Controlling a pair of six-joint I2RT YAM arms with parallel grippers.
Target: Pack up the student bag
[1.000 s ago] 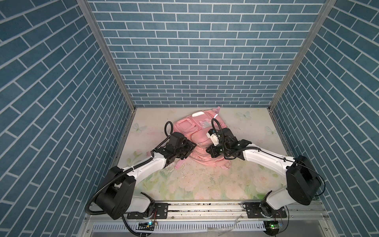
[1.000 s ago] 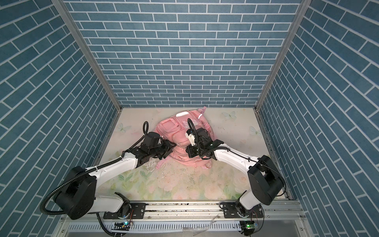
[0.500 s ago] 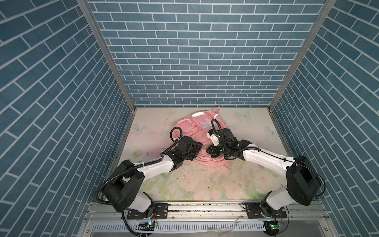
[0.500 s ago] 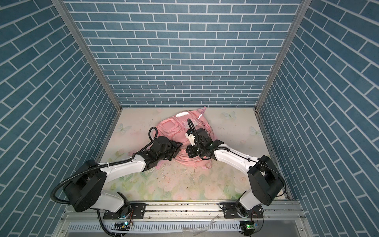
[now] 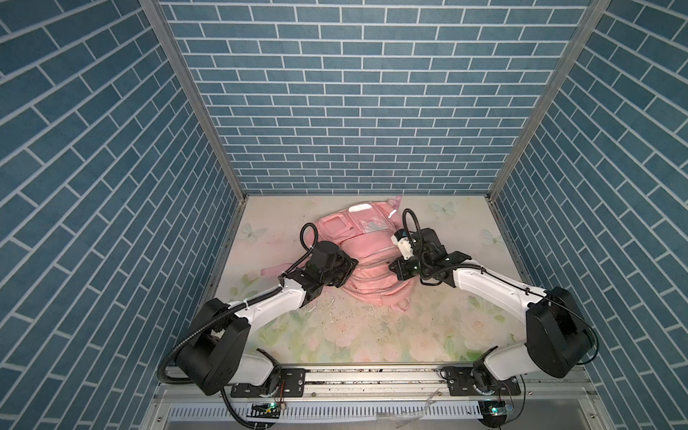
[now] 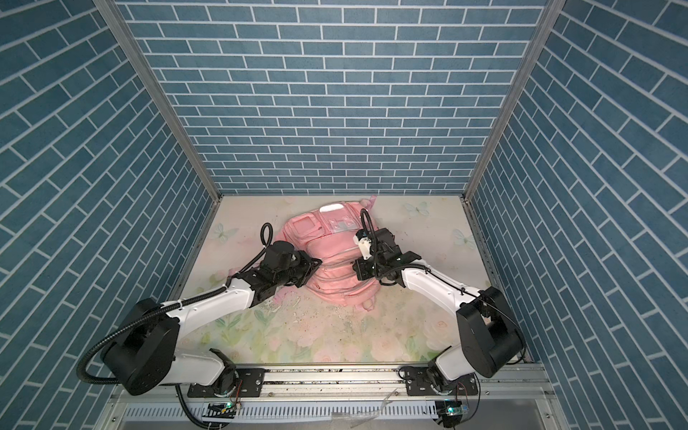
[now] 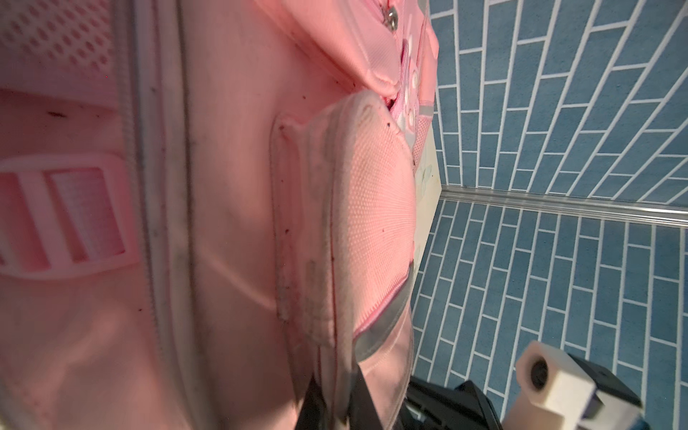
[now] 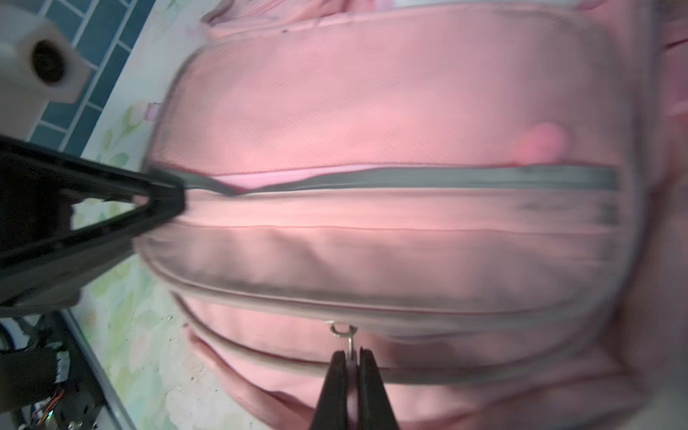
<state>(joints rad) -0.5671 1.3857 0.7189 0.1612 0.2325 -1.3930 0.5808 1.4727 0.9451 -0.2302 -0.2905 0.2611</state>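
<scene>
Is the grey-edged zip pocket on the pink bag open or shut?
Partly open. In the right wrist view the grey-edged zip gapes beside the left gripper, showing lighter pink lining.

Twin top views high, fwd-down; wrist views close on bag [image 7: 223,186]

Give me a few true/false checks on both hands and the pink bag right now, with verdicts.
1. The right hand is shut on a zip pull of the student bag. True.
2. The left hand is open, clear of the bag. False: it is shut on a fabric edge of the bag.
3. The bag lies on the floral table. True.
4. The bag is blue. False: it is pink.
</scene>
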